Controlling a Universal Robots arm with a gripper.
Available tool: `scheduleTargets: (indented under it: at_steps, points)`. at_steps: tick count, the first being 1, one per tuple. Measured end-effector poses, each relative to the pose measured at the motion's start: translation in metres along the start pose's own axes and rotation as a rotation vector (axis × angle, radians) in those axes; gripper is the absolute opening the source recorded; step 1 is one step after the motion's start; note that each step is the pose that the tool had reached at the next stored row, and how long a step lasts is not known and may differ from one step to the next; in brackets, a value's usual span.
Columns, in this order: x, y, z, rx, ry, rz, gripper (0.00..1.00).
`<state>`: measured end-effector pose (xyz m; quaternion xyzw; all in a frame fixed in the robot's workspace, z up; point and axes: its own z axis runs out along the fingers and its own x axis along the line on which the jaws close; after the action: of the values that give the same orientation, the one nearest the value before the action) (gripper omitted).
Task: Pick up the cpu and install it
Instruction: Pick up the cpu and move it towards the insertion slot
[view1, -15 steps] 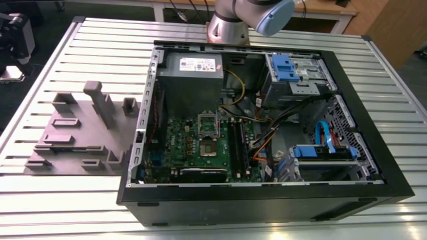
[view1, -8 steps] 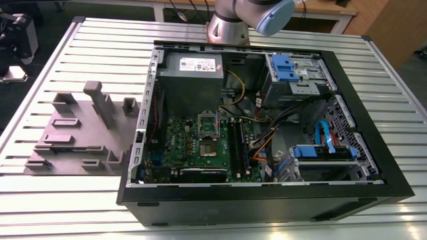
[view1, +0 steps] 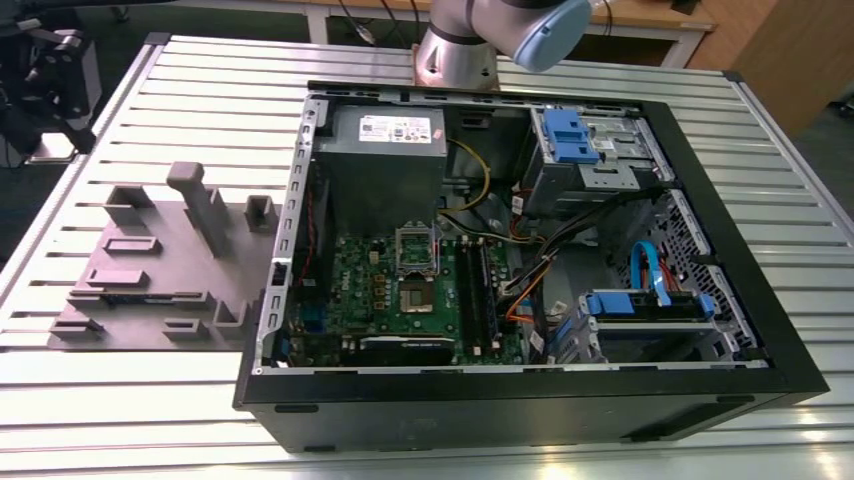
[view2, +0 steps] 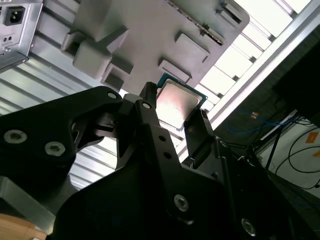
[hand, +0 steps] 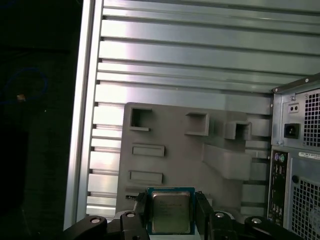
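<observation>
Cpu (hand: 170, 212) gripped by the hand (hand: 171, 214) — silvery top showing, its print unreadable, grey moulded tray (hand: 170, 131) behind it

A white label (view1: 388, 128) is sitting on the power supply (view1: 387, 175), upper centre of the exterior view, its print proving illegible; faint marking on the cpu (hand: 171, 218) is likewise defying reading

Open black case (view1: 507, 408) beside grey fixture block (view1: 158, 278) — on slatted table (view1: 200, 72).
</observation>
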<state>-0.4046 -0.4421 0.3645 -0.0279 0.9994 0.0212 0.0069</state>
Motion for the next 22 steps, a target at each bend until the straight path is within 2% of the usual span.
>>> scheduleTargets:
  at_steps: [2,6,22]
  points:
    - [-0.0064,-0.0004,0.0002,0.0,0.0004,0.0,0.47]
    - [-0.0128,-0.0007,0.0002,-0.0001,0.0007,0.0,0.47]
    - [-0.0316,-0.0018,0.0005,-0.0001,0.0008,0.0,0.47]
